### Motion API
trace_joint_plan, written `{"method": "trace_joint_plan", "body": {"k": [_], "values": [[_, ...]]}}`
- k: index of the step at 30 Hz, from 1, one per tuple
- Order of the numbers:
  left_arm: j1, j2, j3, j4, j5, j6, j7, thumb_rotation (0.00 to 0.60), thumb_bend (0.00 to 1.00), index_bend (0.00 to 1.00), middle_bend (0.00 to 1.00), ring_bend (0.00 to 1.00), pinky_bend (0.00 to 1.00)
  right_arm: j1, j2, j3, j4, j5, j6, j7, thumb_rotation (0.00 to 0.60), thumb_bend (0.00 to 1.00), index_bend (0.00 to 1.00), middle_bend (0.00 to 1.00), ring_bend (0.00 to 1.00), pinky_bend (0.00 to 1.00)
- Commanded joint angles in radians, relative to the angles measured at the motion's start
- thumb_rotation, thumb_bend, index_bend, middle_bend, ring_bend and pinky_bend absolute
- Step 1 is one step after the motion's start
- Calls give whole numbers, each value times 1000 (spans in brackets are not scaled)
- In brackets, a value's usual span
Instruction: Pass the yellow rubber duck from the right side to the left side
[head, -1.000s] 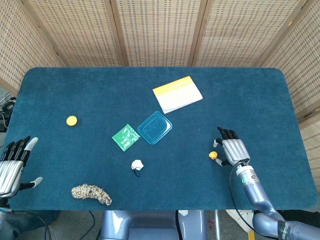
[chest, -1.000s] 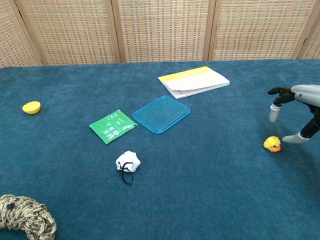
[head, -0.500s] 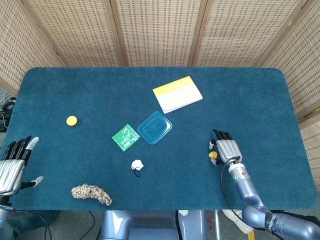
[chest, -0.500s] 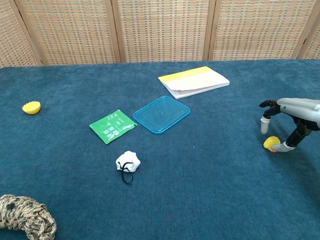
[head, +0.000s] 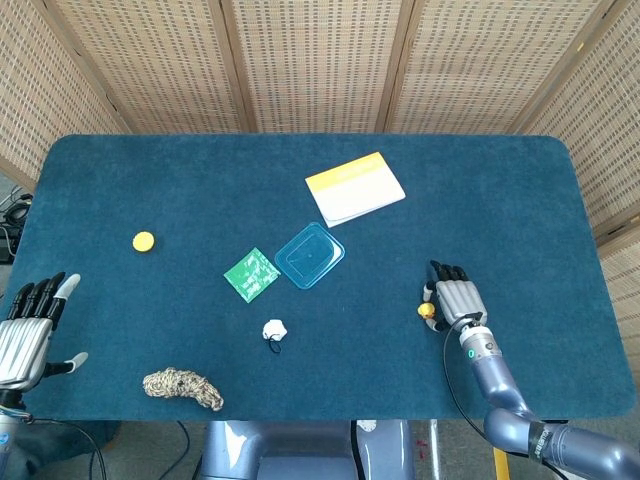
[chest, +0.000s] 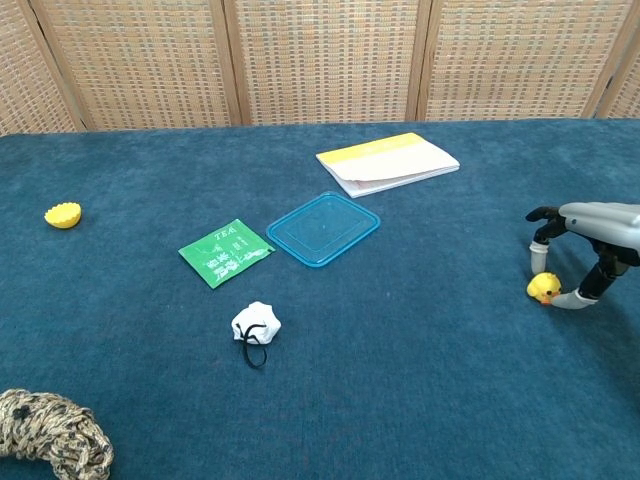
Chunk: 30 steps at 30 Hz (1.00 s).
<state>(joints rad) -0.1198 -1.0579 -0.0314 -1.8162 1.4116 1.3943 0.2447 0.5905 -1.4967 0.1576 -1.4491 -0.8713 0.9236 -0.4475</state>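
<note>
The small yellow rubber duck sits on the blue table cloth at the right; in the head view the duck peeks out beside the hand. My right hand arches over it, its fingers hanging just behind the duck and the thumb low at the duck's right side. The duck still rests on the cloth and no firm grip shows. From above, the right hand leaves most of the duck in view. My left hand hovers at the table's left front edge, fingers spread, holding nothing.
A yellow-and-white booklet, a clear blue lid, a green tea sachet and a white crumpled bit lie mid-table. A yellow cap and a rope coil lie at the left.
My right hand slid left over the duck, then eased slightly back and lower, with thumb and fingers now bracketing it. The duck has stayed put. The left hand barely moved.
</note>
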Motion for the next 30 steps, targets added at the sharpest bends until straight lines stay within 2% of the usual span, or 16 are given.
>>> {"method": "trace_joint_plan", "body": {"k": [1,9,15,18,22,26,29,30], "values": [[0,-1,0,0,-3,1,2,600,39,0,0,0,0,3,-1,-2,4,2,2,-1,600,254,513,0,0,0],[-3,0,3,-4,-7,-6,5,600,36,0,0,0,0,10,10,-5,-15,11,7,1,600,322,583,0,0,0],[-2,7,3,-7,-7,-4,-8,600,36,0,0,0,0,30,61,14,-127,-2,-8,15,600,331,591,0,0,0],[-4,11,4,-8,-6,-9,-20,600,37,0,0,0,0,61,100,37,-205,-42,-34,26,600,346,596,0,0,0],[-9,17,3,-6,-9,-19,-36,600,38,0,0,0,0,123,118,76,-280,-51,-47,-8,600,350,595,0,0,0],[-18,20,0,-2,-18,-38,-53,600,37,0,0,0,0,204,92,116,-310,-1,-58,-71,600,356,596,0,0,0],[-27,28,-2,4,-24,-57,-77,600,38,0,0,0,0,311,29,142,-271,116,-82,-146,600,358,596,0,0,0],[-32,30,-5,9,-32,-67,-91,600,38,0,0,0,0,374,-20,144,-228,160,-94,-198,600,358,596,0,0,0]]}}
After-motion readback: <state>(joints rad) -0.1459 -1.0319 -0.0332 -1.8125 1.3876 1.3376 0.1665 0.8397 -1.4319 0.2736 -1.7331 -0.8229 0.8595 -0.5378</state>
